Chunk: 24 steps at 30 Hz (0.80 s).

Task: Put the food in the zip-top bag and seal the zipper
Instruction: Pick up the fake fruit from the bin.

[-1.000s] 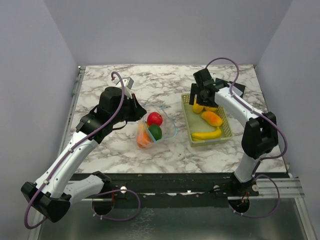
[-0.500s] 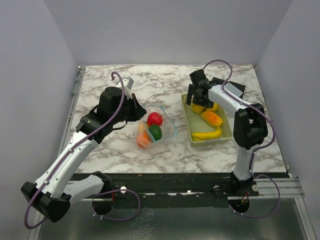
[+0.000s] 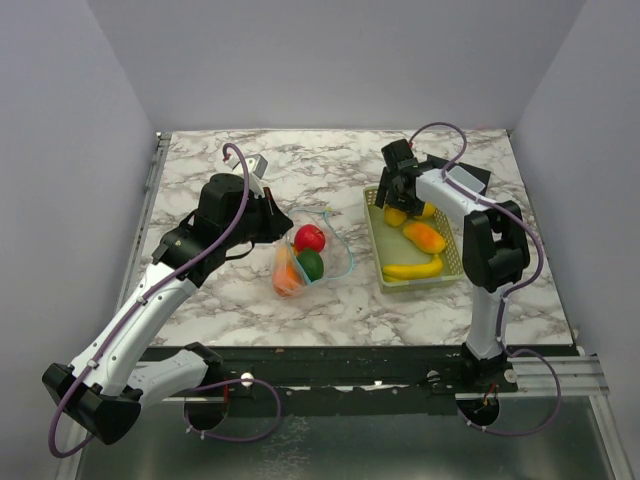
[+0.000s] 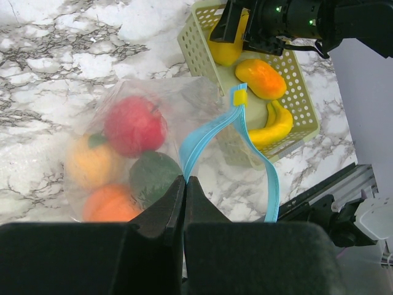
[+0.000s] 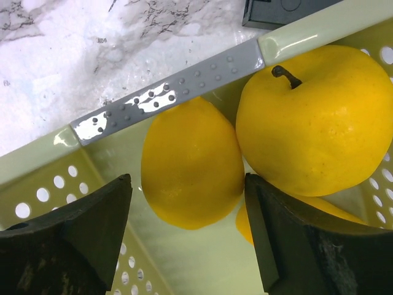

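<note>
Marble-patterned table [image 3: 330, 170] carries everything. To the right sits the pale green perforated basket [image 5: 166, 95], holding a yellow apple [image 5: 313, 117], a lemon [image 5: 190, 166], an orange-yellow piece [image 4: 263, 77] and a banana [image 4: 276, 126]. Mid-table lies the zip-top bag [image 4: 184, 92], with a red apple [image 4: 134, 125], a green fruit [image 4: 153, 175] and two orange ones inside. Its blue zipper [image 4: 206, 132] gapes in a loop. The left pincer [image 4: 185, 184] is pressed together on the bag's mouth. The right pincer [image 5: 187, 181] is spread astride the lemon. The glossy lemon, wedged between apple and basket wall, may squirt free, or a finger may catch the rim. The bag's mouth, pinched at one point only, may sag shut.
</note>
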Each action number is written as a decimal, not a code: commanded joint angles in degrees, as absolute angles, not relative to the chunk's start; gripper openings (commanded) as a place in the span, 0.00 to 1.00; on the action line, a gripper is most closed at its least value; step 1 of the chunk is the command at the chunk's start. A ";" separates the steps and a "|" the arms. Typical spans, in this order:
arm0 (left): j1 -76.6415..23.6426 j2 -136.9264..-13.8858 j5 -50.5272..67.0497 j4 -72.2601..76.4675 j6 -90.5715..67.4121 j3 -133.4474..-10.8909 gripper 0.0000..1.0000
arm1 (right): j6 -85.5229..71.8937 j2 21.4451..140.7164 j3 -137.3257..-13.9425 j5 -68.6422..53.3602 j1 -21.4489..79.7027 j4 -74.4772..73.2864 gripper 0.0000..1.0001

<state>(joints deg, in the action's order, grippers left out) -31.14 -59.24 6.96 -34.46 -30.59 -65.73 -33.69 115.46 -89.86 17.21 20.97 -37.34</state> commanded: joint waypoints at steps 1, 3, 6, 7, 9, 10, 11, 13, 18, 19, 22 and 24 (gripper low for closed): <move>-31.00 -59.15 5.71 -34.28 -30.18 -66.27 0.00 | -34.81 116.81 -88.96 16.65 20.39 -34.99 0.75; -30.98 -59.10 5.67 -34.28 -30.22 -66.26 0.00 | -34.83 116.52 -88.48 16.45 20.39 -34.70 0.68; -31.00 -59.15 5.53 -34.28 -30.31 -66.35 0.00 | -34.49 115.33 -87.31 16.07 20.37 -34.09 0.59; -31.02 -59.15 5.51 -34.28 -30.32 -66.36 0.00 | -34.38 114.71 -86.90 16.01 20.39 -33.81 0.57; -31.01 -59.14 5.44 -34.28 -30.32 -66.29 0.00 | -34.08 113.51 -85.95 15.85 20.39 -33.52 0.48; -31.00 -59.11 5.38 -34.34 -30.31 -66.32 0.00 | -33.98 112.88 -85.57 15.83 20.39 -33.53 0.44; -31.02 -59.14 5.37 -34.29 -30.26 -66.34 0.00 | -33.93 112.11 -85.14 15.70 20.39 -33.57 0.40; -31.03 -59.07 5.31 -34.38 -30.28 -66.28 0.00 | -33.76 110.28 -84.01 15.37 20.39 -33.37 0.33; -31.02 -58.73 5.10 -34.36 -30.34 -66.14 0.00 | -33.34 105.70 -81.03 13.95 20.39 -33.21 0.24; -31.02 -58.67 5.12 -34.36 -30.32 -66.10 0.00 | -33.19 104.66 -80.45 13.73 20.39 -33.18 0.23; -31.00 -58.67 5.02 -34.37 -30.40 -66.09 0.00 | -32.20 101.06 -78.56 12.76 20.39 -32.73 0.23; -30.99 -58.71 5.04 -34.37 -30.33 -66.09 0.00 | -31.18 98.58 -77.48 11.79 20.43 -32.35 0.23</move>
<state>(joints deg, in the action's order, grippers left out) -31.14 -59.27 6.02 -34.89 -30.59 -65.73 -33.17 104.07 -79.29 14.26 20.86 -33.54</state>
